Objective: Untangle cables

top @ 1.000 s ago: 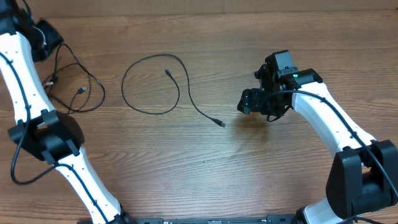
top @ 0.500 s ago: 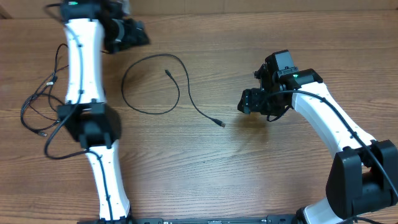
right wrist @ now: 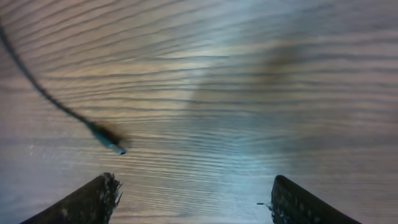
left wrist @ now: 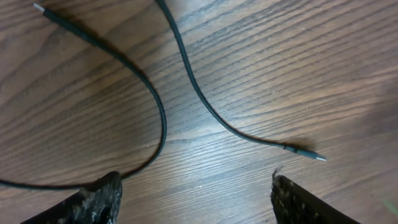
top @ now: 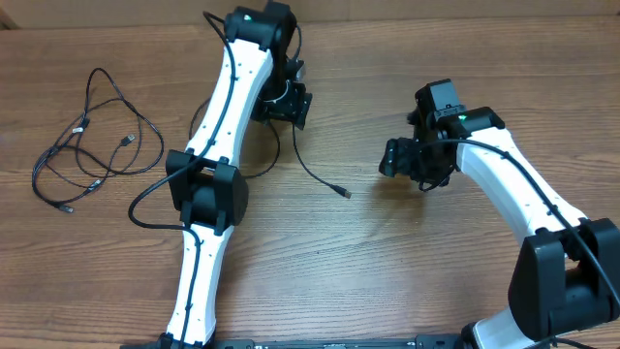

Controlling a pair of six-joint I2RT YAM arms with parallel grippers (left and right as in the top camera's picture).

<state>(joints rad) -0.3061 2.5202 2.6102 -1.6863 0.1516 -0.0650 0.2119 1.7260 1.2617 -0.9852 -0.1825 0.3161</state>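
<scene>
Task approx. half done: L gripper [top: 289, 103] and R gripper [top: 393, 157], both gaping wide & empty, are hovering near the separated cable [top: 319, 177] mid-table, while the left-side bundle [top: 126, 142] is seemingly lying tangled.

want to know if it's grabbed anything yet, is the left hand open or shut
Open. In its wrist view the left hand shows fingers far apart, gripping nothing; the cable lies loose on the table.

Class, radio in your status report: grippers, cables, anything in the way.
Left gripper open, empty, over loose cable. Right gripper open, empty, near its plug. Tangled bundle far left, nothing blocking.
</scene>
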